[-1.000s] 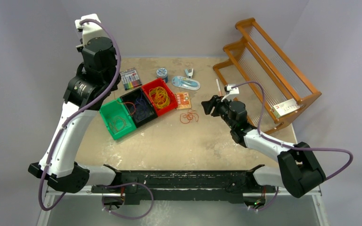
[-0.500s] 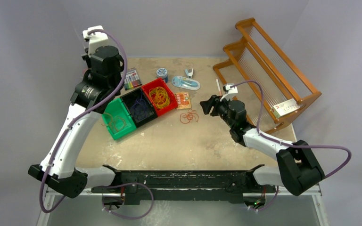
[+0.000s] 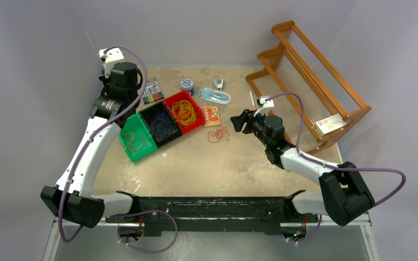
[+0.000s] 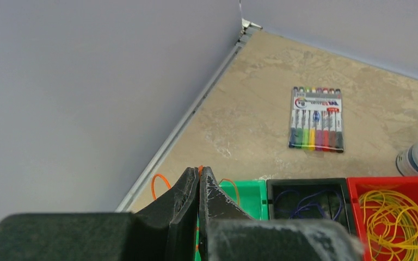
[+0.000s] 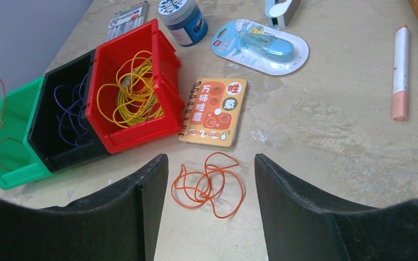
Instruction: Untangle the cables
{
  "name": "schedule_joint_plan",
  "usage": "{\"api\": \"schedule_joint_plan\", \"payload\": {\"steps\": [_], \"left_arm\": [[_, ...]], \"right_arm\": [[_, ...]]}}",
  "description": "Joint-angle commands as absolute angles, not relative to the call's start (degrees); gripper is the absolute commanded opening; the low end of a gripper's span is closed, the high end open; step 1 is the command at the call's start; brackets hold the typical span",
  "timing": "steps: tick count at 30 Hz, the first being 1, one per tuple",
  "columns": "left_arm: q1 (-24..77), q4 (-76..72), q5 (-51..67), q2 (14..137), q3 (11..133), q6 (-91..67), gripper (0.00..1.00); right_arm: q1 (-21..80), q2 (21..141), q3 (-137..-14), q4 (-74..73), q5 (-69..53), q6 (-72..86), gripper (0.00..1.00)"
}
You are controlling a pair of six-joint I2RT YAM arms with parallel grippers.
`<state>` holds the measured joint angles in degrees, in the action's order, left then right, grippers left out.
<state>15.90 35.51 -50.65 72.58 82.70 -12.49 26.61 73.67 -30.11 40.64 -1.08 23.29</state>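
my left arm has dropped lower, its wrist now at the far left beside the green bin (image 3: pixel 136 142). the left pincer (image 4: pixel 198 173) is pressed together on a thin orange cable (image 4: pixel 160 181), mostly hidden behind the fingers. my right arm stretches forward, the right pincer (image 5: pixel 211 160) spread above the loose orange cables (image 5: pixel 207 187) on the surface (image 5: pixel 326 179), just near of the notebook (image 5: pixel 213 111).

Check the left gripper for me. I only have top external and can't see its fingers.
Observer: The left gripper is shut, pinching an orange cable that trails to the green bin.
Operator: Right one holding anything?
Observer: No, the right gripper is open and empty. The loose orange cables lie on the table just ahead of it.
Operator: Black bin contents?
Observer: The black bin holds purple cables.
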Motion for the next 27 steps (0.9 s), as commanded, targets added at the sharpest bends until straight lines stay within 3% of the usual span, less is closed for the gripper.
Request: {"api": "schedule_joint_plan", "payload": {"steps": [1, 12, 18, 27], "left_arm": [[15.1, 34.8, -47.5, 70.0, 78.7, -17.8, 0.00], [14.0, 34.3, -40.2, 65.2, 65.3, -28.8, 0.00], [11.9, 29.2, -34.9, 63.2, 57.3, -36.0, 0.00], [4.6, 17.6, -26.1, 61.5, 45.4, -42.2, 0.00]], "right_arm": [[26.6, 73.3, -31.8, 43.4, -1.8, 22.4, 0.62], [26.6, 72.2, -34.0, 43.9, -8.9, 19.2, 0.64], [26.7, 71.5, -36.7, 43.6, -18.2, 15.8, 0.68], [28.6, 74.0, -43.3, 40.3, -19.4, 13.1, 0.74]]}}
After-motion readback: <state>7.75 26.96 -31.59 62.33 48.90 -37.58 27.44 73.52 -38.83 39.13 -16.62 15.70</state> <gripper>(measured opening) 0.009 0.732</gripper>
